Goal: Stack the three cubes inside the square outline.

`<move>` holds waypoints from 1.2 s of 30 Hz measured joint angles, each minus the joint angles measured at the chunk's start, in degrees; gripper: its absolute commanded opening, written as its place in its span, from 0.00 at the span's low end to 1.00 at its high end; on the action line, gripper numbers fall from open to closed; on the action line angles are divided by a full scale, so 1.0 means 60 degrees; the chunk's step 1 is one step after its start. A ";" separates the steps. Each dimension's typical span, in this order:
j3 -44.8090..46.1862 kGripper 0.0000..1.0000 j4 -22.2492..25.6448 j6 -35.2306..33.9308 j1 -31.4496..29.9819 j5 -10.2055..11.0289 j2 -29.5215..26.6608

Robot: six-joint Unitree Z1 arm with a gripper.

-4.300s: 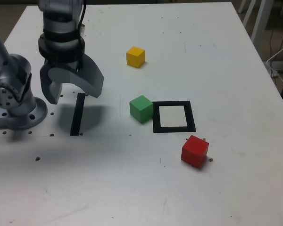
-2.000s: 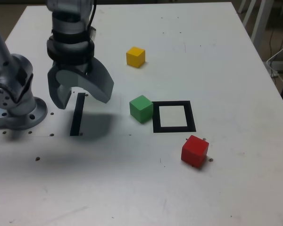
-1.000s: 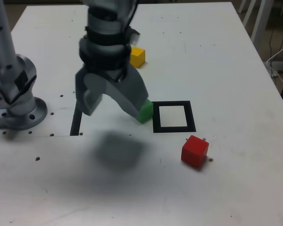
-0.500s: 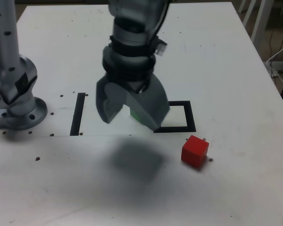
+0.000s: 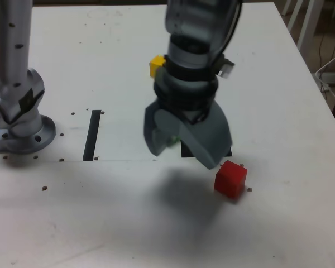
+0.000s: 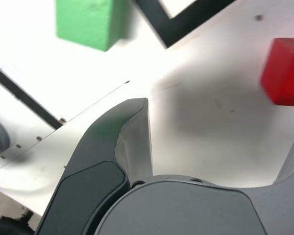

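Observation:
My gripper hangs open and empty above the table, just to the exterior view's left of the red cube. It covers most of the square outline and nearly all of the green cube. Behind the arm, only part of the yellow cube shows. In the wrist view the green cube sits beside the corner of the square outline. The red cube lies apart from both, near one finger. The gripper has bare table between its fingers.
A straight black strip is marked on the table toward the exterior view's left, next to the arm's round base. The same strip crosses the wrist view. Small screw holes dot the white table.
The open gripper has swung from beside the black strip toward the exterior view's right, passing over the green cube and the outline. It now hangs close to the red cube. No cube has moved.

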 measured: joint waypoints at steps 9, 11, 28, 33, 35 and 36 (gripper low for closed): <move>-0.0842 0.99 0.0174 0.0226 -0.0002 0.0050 0.0780; -0.0997 0.99 0.0194 0.0230 -0.0005 0.0053 0.0930; -0.2047 0.97 0.0387 0.0382 -0.0022 0.0177 0.2016; -0.2360 0.94 0.0448 0.0386 -0.0032 0.0182 0.2348; -0.2515 0.91 0.0479 0.0386 -0.0038 0.0192 0.2425; -0.2586 0.89 0.0497 0.0386 -0.0049 0.0205 0.2460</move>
